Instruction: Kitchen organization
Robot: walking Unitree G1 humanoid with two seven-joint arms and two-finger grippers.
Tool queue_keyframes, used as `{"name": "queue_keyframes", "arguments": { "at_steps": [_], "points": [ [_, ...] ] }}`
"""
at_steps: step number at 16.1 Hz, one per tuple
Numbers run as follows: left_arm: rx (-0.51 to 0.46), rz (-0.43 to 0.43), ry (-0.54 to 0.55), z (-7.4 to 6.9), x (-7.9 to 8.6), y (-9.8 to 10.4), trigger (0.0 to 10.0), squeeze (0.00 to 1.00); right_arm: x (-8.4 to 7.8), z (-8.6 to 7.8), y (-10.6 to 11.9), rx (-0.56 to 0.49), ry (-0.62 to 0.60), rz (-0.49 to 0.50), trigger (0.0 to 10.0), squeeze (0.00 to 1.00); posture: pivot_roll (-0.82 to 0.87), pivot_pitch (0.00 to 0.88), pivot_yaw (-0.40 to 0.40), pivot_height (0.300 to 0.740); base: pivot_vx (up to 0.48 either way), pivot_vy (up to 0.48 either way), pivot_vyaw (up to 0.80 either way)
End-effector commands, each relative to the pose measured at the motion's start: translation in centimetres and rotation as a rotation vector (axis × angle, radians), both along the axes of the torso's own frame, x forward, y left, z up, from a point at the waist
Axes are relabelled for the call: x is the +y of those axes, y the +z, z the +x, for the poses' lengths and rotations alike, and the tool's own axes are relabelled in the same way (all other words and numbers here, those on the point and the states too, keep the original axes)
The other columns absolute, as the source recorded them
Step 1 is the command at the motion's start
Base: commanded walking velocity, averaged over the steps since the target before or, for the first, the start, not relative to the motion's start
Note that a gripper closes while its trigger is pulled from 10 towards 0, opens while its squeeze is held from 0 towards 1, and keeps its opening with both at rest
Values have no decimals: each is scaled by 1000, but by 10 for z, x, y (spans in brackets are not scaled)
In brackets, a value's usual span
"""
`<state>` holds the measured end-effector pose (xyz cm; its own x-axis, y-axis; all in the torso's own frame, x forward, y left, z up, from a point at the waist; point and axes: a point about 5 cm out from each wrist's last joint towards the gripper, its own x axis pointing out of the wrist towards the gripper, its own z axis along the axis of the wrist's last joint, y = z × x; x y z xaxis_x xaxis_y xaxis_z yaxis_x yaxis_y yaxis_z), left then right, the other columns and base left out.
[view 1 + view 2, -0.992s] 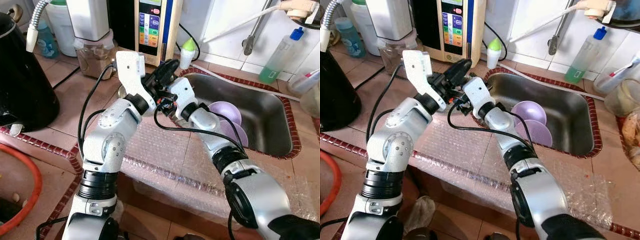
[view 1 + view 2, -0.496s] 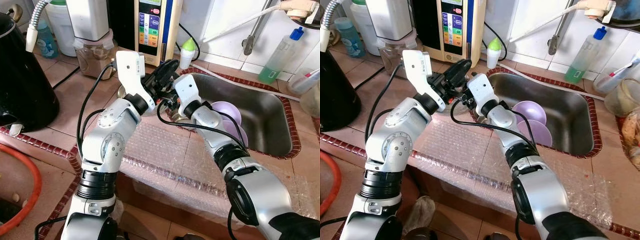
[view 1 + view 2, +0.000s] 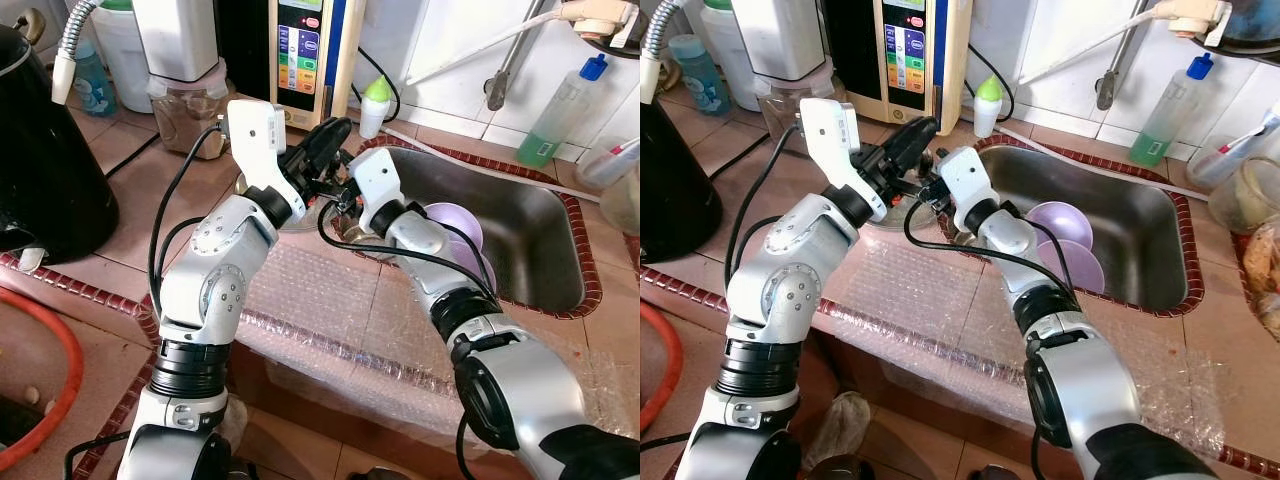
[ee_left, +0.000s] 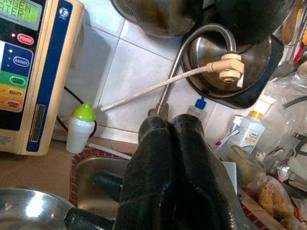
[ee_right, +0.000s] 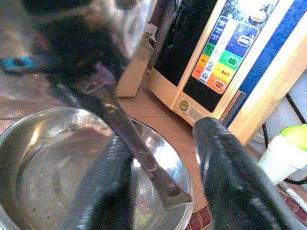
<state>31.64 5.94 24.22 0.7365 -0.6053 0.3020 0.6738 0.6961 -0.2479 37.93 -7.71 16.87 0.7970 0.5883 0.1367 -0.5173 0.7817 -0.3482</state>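
A thin metal utensil (image 5: 139, 163) with a flat squared end hangs over a steel bowl (image 5: 43, 163) on the counter left of the sink. Its upper end runs into a dark blur that looks like my left fingers. My left gripper (image 3: 335, 132) is raised above the bowl (image 3: 243, 185), and in the left wrist view its fingers (image 4: 158, 158) are pressed together. My right gripper (image 5: 160, 136) is open, one finger on each side of the utensil and not touching it. The right arm (image 3: 378, 185) reaches in from the sink side, just below the left fingertips.
Two purple bowls (image 3: 455, 225) lie in the steel sink (image 3: 540, 230). A water machine (image 3: 305, 50), a green-capped bottle (image 3: 375, 105) and a jar (image 3: 190, 115) line the back. A black kettle (image 3: 45, 160) stands at the left, with bubble wrap (image 3: 330, 300) on the counter front.
My right arm has stayed in place under the left gripper. The left wrist has kept its height. Both grippers keep the same state.
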Motion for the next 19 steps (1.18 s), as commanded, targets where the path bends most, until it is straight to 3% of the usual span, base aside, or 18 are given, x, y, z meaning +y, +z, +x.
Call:
{"name": "queue_keyframes", "arguments": {
  "at_steps": [1,10,14,15,16,17,18,19],
  "points": [
    [-26,6,-6,0,-3,6,0,0,-6,1,3,-12,-16,15,0,0,54,13,-43,740,0,0,0],
    [-32,21,-3,1,-3,5,39,0,-9,2,4,-15,-23,24,0,0,56,8,-39,740,0,0,0],
    [-37,31,13,2,0,5,1020,0,-9,2,4,-22,-18,11,0,0,56,7,-39,740,0,0,0],
    [-41,39,23,2,1,5,2980,0,-11,2,5,-22,-33,17,0,0,57,7,-39,740,0,0,0],
    [-42,45,32,3,2,5,10000,27,-13,3,6,-27,-44,17,0,0,57,7,-39,740,0,0,0],
    [-42,46,36,3,2,5,10000,27,-14,3,6,-29,-47,16,0,0,57,14,-39,740,0,0,0],
    [-35,41,35,3,5,3,10000,1000,-18,5,9,-38,-69,18,0,0,58,12,-39,740,0,0,0],
    [-34,44,39,2,6,3,10000,1000,-19,6,11,-40,-77,19,0,0,59,12,-39,740,0,0,0]
  ]
}}
